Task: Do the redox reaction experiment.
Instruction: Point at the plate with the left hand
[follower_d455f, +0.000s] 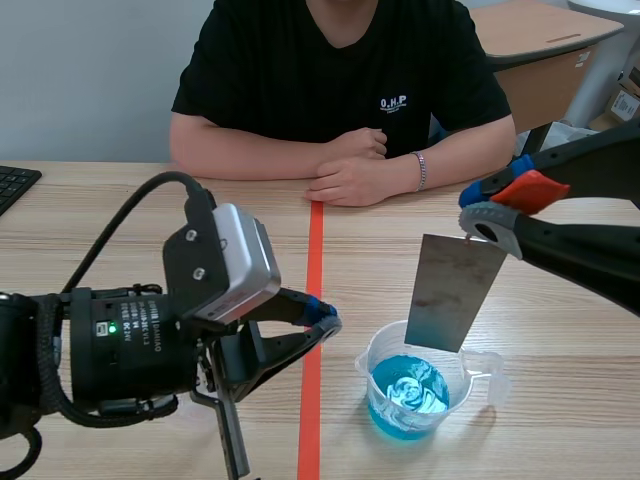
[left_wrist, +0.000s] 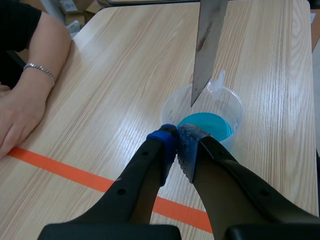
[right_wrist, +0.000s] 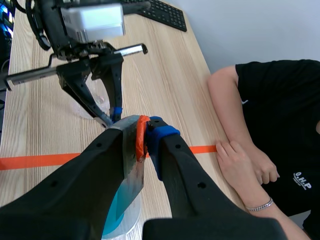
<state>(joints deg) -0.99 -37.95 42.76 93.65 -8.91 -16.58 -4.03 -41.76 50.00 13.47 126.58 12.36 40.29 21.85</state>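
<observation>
At the far left a keyboard (follower_d455f: 14, 186) lies on the table (follower_d455f: 110, 215), well behind the left arm. The left fingers (left_wrist: 170, 143) are clenched together with nothing between them, their tips low over the table. Just ahead of them stands a clear cup (follower_d455f: 383, 352) with a spout, holding blue liquid (follower_d455f: 408, 392). Across the table sits a person, hands (follower_d455f: 352, 168) folded on the wood. The right fingers (right_wrist: 145, 131) are raised above the cup, grasping a red piece that holds a grey metal sheet (follower_d455f: 455, 293). The sheet hangs down from them, slightly tilted, its lower end inside the cup's rim above the liquid; whether it touches the liquid cannot be told.
</observation>
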